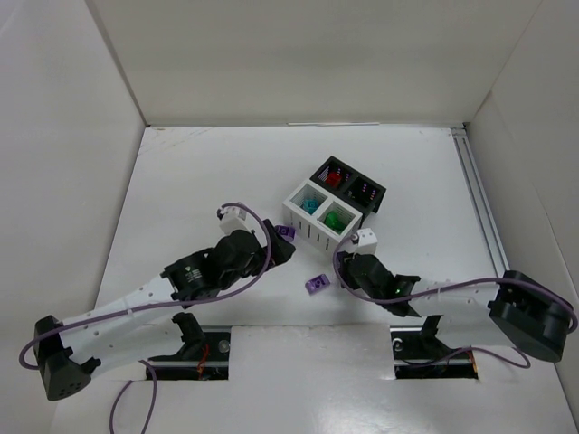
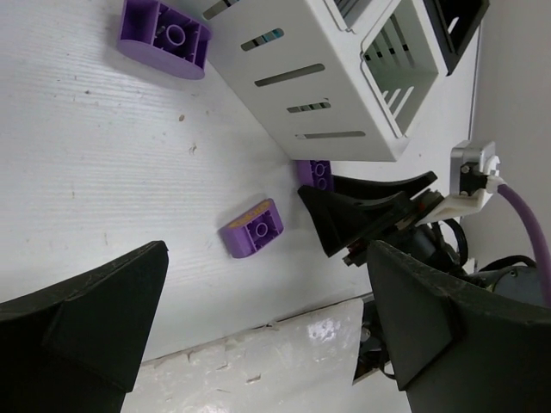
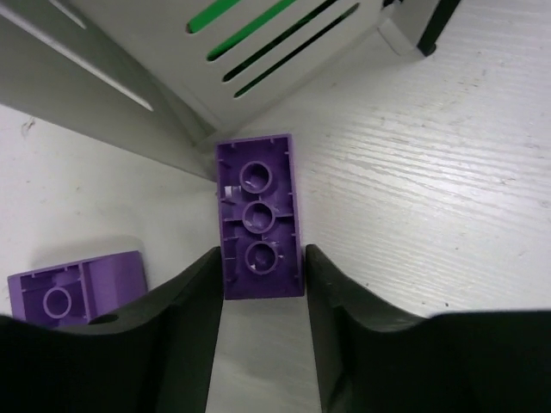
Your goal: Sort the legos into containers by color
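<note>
— Right end effector (image 3: 263, 258)?
— I have it low on the desk (image 3: 448, 172), clamped on the sides of a purple brick (image 3: 258, 215), just at the white bin (image 3: 284, 52) corner. A second purple brick (image 3: 73, 297) lies beside it.
— Left end effector (image 2: 267, 262)?
— Fingers wide apart above the desk. Beyond, a third purple brick (image 2: 164, 39) by the bin.

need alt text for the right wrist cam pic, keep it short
A purple brick lies hollow side up on the white table, with the right tool closed against its long sides. Just behind it stands the corner of a white slatted bin with green showing through its slots, and a second purple brick lies at lower left.
</note>
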Available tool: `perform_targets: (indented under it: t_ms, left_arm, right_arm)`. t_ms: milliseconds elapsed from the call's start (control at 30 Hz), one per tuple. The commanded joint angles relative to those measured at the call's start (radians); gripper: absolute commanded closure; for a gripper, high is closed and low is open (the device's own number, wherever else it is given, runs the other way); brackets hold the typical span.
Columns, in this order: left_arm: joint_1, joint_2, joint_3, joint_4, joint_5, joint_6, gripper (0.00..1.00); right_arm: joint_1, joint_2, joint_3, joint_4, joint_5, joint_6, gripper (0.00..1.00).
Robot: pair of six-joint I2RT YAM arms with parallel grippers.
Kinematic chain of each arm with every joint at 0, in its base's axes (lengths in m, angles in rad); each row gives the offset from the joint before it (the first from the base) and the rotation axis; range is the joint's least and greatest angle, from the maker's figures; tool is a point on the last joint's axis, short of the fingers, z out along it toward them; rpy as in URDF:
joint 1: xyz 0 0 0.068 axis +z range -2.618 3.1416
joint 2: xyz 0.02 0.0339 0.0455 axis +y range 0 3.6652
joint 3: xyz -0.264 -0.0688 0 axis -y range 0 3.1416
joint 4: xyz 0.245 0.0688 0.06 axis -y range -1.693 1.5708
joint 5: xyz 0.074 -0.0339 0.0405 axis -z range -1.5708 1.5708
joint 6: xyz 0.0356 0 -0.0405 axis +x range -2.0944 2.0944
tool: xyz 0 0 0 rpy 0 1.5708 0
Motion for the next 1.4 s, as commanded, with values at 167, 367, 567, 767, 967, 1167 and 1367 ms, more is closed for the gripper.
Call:
perform_targets:
  t_ms: [167,367,567,767,967,1167,1367]
  left_arm:
    - [-0.004,-0.015,-0.032,0.000,-0.049,-0.035,0.00]
    - [-0.004,0.037,-0.052,0.000,-0.097,-0.082,0.00]
    - [0.077,0.127,-0.084,0.116,-0.054,-0.051,0.00]
    - [0.208,0.261,-0.074,0.222,0.060,0.051,0.00]
    - [0.229,0.397,0.041,0.233,0.050,0.123,0.00]
    - [0.249,0.504,0.095,0.244,0.075,0.197,0.00]
    - [0.249,0.555,0.115,0.244,0.084,0.272,0.05]
  right_arm:
    - [0.010,-0.088,0.021,-0.202,0.064,0.047,0.75]
    - [0.010,-0.401,0.109,-0.559,0.171,0.012,0.80]
    - [0.010,-0.630,0.323,-0.747,0.267,-0.291,0.80]
    - [0.010,-0.381,0.610,-0.722,0.360,-0.590,0.80]
    - [-0.121,-0.147,0.785,-0.660,0.298,-0.722,0.80]
    - [-0.378,-0.058,0.785,-0.537,-0.168,-0.836,0.83]
    - [-0.531,0.026,0.768,-0.504,-0.492,-0.908,0.78]
